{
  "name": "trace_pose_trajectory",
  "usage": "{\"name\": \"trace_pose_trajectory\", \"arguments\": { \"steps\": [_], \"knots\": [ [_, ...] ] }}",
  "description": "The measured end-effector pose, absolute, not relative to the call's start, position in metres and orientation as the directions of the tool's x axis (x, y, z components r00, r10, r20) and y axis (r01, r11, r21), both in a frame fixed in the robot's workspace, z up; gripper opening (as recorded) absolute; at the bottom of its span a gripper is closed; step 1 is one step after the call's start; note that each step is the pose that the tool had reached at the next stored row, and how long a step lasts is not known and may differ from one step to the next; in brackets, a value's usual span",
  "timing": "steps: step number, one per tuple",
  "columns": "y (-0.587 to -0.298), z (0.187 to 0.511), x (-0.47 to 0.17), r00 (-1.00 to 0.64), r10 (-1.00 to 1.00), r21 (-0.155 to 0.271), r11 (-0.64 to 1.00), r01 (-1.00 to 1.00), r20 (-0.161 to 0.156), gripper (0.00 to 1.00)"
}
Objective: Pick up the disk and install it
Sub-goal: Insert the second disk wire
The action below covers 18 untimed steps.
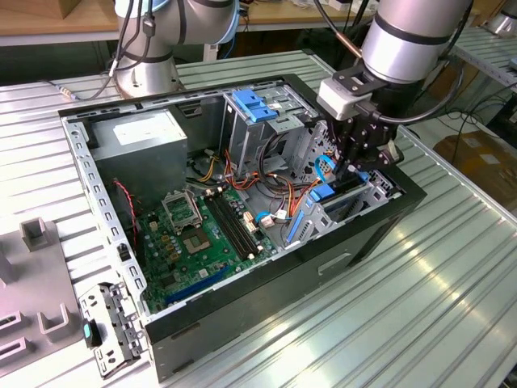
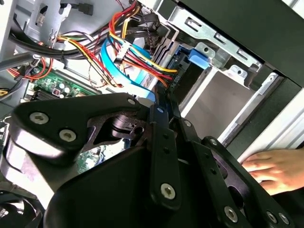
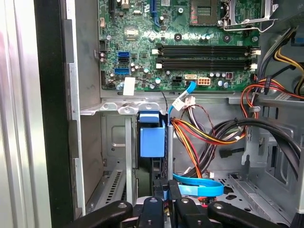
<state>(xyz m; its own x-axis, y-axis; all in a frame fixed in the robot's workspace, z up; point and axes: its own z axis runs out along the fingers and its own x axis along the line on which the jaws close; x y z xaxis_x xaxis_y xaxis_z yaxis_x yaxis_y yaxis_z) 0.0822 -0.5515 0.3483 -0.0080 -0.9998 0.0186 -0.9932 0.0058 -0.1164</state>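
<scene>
I have the open black computer case (image 1: 242, 242) lying on its side on the ribbed metal table (image 1: 420, 291), green motherboard (image 1: 194, 234) up. My arm's black hand (image 1: 355, 158) is down in the drive bay at the exterior view's right end of the case. In the first wrist view its fingers (image 3: 156, 209) are pressed together, pinching the upper edge of the disk (image 3: 151, 142), a flat grey drive seen edge-on with blue plastic side rails, which stands partly down in the metal bay slot. My worry is jamming: if the rails sit skewed in the guides, pushing could wedge the drive. The loose red, yellow and orange cable bundle (image 3: 204, 137) and the blue ribbon cable (image 3: 197, 185) lie just beside the slot and could snag. A person's hand (image 2: 278, 168) is outside the case, clear of its wall and of my hand.
</scene>
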Motion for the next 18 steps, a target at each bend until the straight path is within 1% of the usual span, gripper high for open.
{"name": "trace_pose_trajectory", "arguments": {
  "steps": [18],
  "knots": [
    [-0.5565,0.343,0.0833,-0.009,-1.0,-0.116,0.007,-0.993,0.019,0.16]
  ]
}}
